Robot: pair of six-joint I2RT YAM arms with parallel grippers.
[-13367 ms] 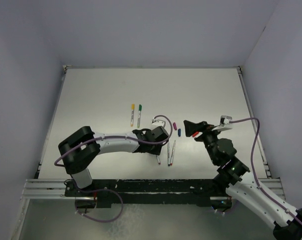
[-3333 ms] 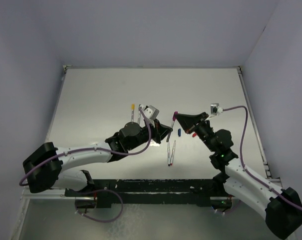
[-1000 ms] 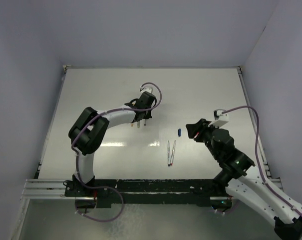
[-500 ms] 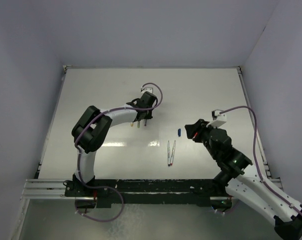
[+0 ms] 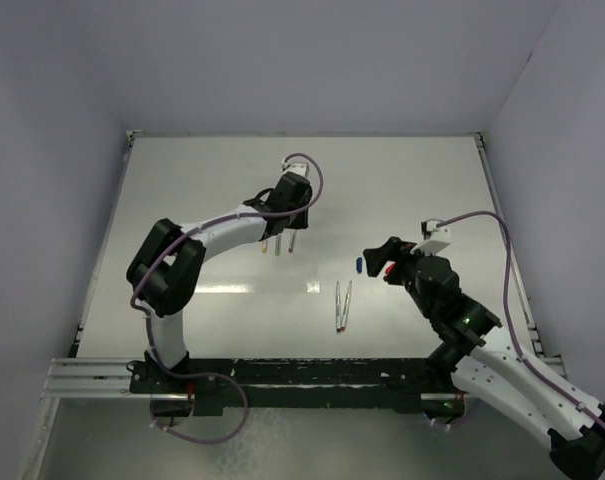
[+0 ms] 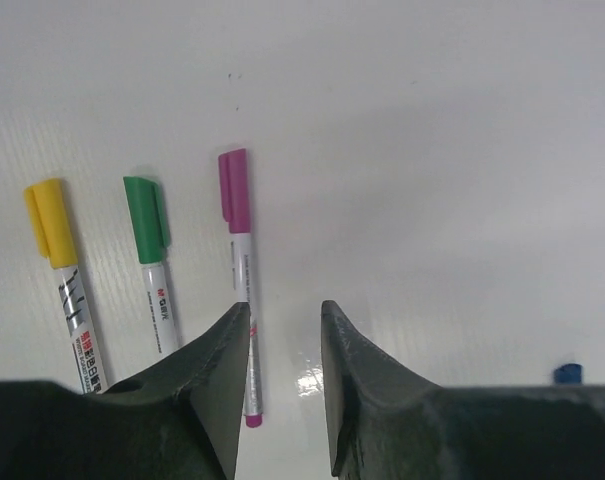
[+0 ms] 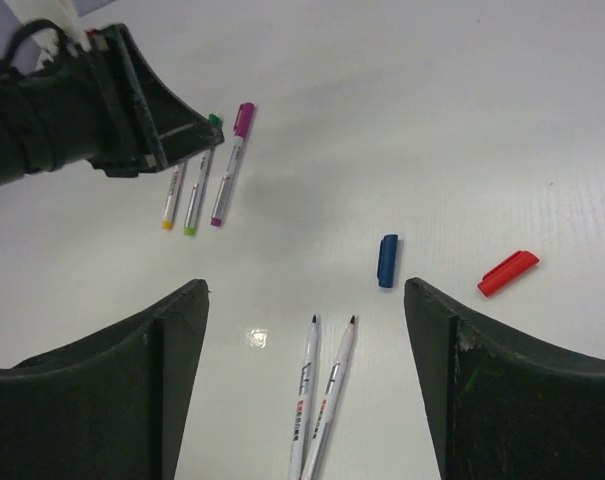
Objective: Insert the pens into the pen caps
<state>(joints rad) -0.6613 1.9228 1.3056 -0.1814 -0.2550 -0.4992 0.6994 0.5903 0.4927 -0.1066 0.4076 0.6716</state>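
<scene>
Pens, left wrist view: you see three, lying side by side on the white surface (image 6: 432,150): yellow-capped pen (image 6: 57,270), green-capped pen (image 6: 152,262) and magenta-capped pen (image 6: 240,280). Each is a whitish barrel with small print and a coloured clip cap at its far end.
Left pincer (image 6: 284,308): released, jaws apart with nothing between them. The magenta-capped pen's near end lies just beside one finger's inner edge.
Blue cap (image 6: 567,373): only a corner shows at the right edge, well apart from the three pens.
Bare pens, right wrist view: you count two bare pens (image 7: 304,400), uncapped, with dark tips pointing away. They lie close together, nearly parallel.
Loose caps: two. The blue cap is stubby, and the red cap (image 7: 508,273), with a clip, lies to its right, apart from it.
Right pincer (image 7: 304,285): released, jaws wide, holding nothing.
Capped trio: far left, their cap ends partly hidden by the left pincer.
Top view count: you have five pens in all, three under the left pincer and two nearer the arm bases. The blue cap lies just beside the right pincer, and the red cap is mostly hidden beneath it.
</scene>
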